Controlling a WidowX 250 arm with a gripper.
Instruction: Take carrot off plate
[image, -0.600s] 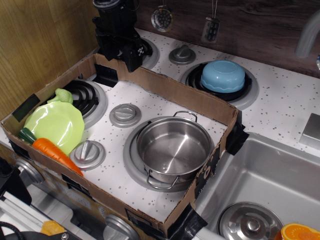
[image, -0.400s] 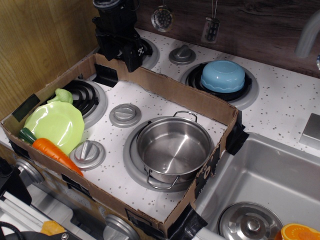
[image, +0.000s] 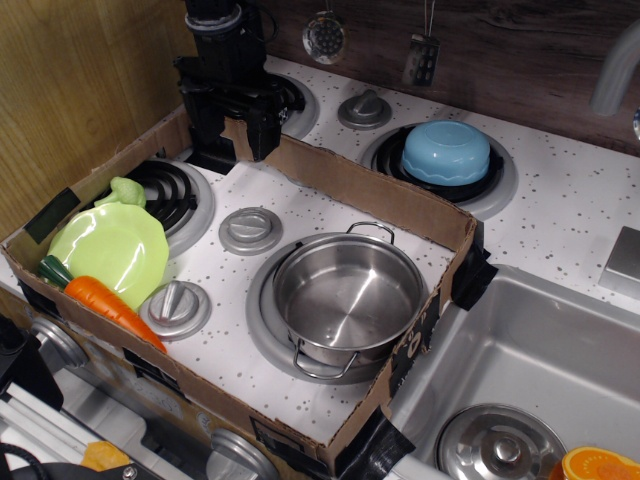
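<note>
The orange carrot (image: 112, 304) with its dark green top lies at the front left of the stove. It rests along the near rim of the lime-green plate (image: 112, 243), against the cardboard wall. The plate sits on the left front burner, with its green knob at the far edge. My black gripper (image: 233, 138) hangs at the back left, above the far wall of the cardboard box and well away from the carrot. Its two fingers (image: 262, 132) stand apart and hold nothing.
A low cardboard box (image: 360, 190) fences the front of the stove. A steel pot (image: 346, 296) stands on the middle burner. A light blue bowl (image: 446, 151) lies upside down at the back right. The sink (image: 560, 370) holds a lid (image: 497, 450) and a sliced orange half (image: 597, 466).
The gripper has turned and shifted slightly left and down at the back wall of the box. The carrot and plate have not moved.
</note>
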